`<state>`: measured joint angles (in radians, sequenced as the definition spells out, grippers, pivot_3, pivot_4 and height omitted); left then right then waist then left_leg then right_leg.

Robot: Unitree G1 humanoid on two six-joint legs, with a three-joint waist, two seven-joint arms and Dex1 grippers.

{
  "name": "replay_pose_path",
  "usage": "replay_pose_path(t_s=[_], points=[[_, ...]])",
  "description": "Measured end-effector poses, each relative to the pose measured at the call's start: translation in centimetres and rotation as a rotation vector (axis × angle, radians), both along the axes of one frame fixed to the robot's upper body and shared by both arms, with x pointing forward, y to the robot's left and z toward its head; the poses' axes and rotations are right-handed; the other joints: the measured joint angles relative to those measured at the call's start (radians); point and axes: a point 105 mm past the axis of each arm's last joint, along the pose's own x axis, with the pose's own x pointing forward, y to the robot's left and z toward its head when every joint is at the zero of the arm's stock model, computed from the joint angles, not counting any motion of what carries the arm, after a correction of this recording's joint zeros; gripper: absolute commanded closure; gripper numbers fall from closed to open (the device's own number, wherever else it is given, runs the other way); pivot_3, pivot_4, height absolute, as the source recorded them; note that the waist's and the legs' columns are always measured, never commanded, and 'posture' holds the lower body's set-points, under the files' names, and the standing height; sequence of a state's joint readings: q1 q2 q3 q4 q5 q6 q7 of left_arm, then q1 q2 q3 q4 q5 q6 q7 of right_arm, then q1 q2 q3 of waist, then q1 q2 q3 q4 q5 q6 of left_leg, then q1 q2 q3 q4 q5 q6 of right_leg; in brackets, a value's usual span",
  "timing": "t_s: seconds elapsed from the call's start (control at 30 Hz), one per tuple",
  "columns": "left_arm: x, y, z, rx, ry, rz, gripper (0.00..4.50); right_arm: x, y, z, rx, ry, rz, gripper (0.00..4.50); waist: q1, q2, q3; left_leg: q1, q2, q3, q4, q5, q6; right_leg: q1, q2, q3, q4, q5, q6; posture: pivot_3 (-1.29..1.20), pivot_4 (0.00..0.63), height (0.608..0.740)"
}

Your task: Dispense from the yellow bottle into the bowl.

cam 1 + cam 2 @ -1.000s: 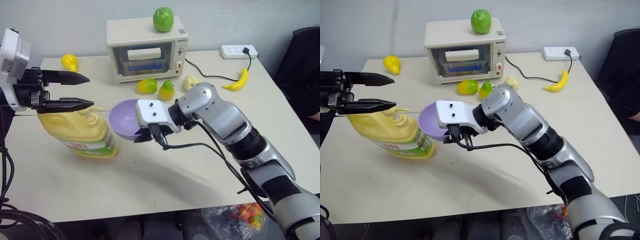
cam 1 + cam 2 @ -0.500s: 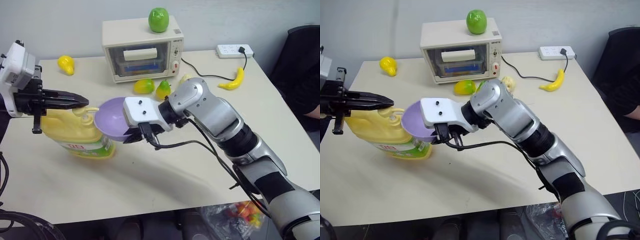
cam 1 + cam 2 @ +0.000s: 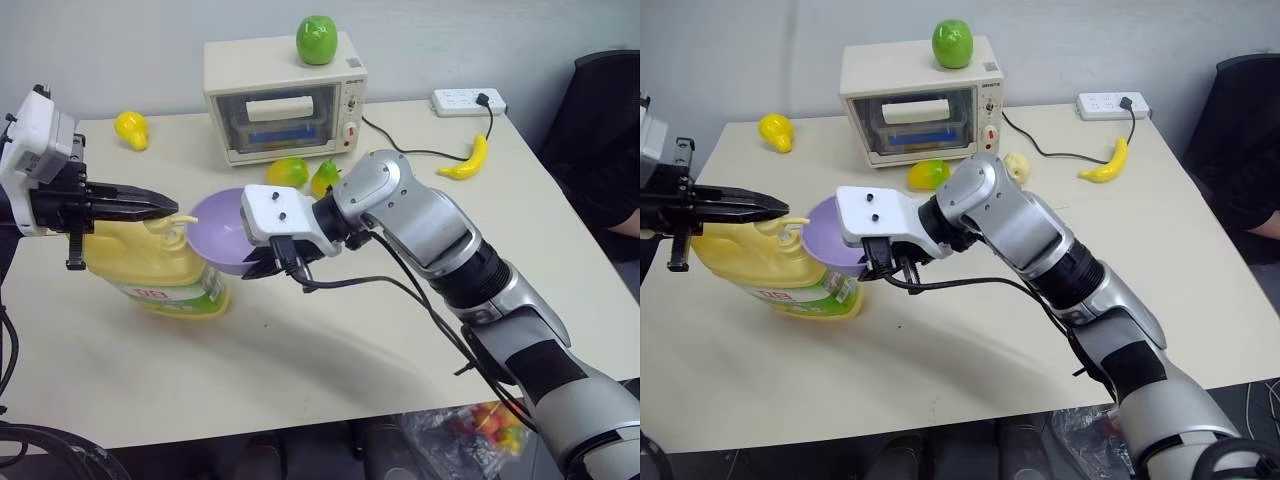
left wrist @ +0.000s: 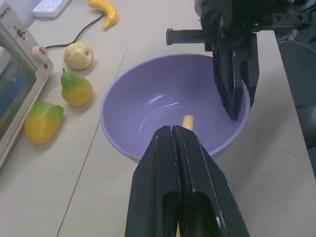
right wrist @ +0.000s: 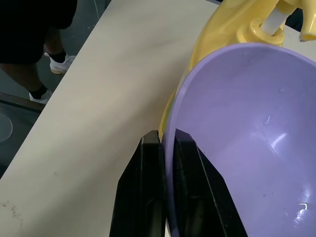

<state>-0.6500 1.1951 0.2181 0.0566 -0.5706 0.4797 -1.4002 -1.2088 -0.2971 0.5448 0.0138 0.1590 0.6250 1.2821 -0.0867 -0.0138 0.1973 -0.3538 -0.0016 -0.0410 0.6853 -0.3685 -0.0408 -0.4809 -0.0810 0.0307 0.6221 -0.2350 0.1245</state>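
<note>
The yellow bottle point(image 3: 150, 270), a squat glossy plastic jug with a green-and-white label in red lettering too small to be read, is stood at the table's point(image 3: 330, 350) left side. Its pump spout is positioned over the rim of the smooth, round lavender bowl point(image 3: 222, 228), which is pinched by its rim between the right gripper's point(image 5: 167, 148) fingers. The left gripper point(image 3: 165, 207) is held above the pump with its fingers pressed together.

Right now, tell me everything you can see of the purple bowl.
The bowl is a small, round, plain lavender one that looks like smooth glossy plastic, with nothing visible inside. It is tilted, its mouth turned toward the yellow bottle, whose pump spout reaches over the rim. The right tool is shut on its rim, one finger inside and one outside. Its rim looks very close to the bottle.
</note>
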Motion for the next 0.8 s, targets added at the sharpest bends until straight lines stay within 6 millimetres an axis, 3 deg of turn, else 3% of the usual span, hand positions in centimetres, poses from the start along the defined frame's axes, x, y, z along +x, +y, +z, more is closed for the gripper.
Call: replay_pose_path(t_s=[0.23, 0.5, 0.8], points=[[-0.1, 0.2, 1.7, -0.03, -0.012, 0.002, 4.47, 0.1, -0.1, 0.0, -0.002, -0.009, 0.006, 4.5, -0.002, 0.0, 0.0, 0.0, 0.0, 0.0, 0.001, 0.0, 0.0, 0.0, 0.0, 0.0, 0.001, 0.0, 0.0, 0.0, 0.15, 0.74], [-1.1, 1.3, 0.4, 0.051, 0.069, 0.014, 4.47, 0.1, -0.2, 0.1, -0.002, -0.021, 0.017, 4.5, -0.001, 0.0, 0.0, 0.0, 0.0, 0.0, 0.001, 0.0, 0.0, 0.0, 0.0, 0.0, 0.001, 0.0, 0.0, 0.0, 0.15, 0.74], [-1.1, 1.6, 0.1, 0.118, 0.011, 0.004, 4.47, 0.0, -0.2, 0.1, -0.003, -0.025, 0.032, 4.5, -0.001, 0.0, 0.0, 0.002, 0.0, 0.0, 0.001, 0.0, 0.0, 0.001, 0.0, 0.0, 0.002, 0.0, 0.0, 0.0, 0.15, 0.74]])
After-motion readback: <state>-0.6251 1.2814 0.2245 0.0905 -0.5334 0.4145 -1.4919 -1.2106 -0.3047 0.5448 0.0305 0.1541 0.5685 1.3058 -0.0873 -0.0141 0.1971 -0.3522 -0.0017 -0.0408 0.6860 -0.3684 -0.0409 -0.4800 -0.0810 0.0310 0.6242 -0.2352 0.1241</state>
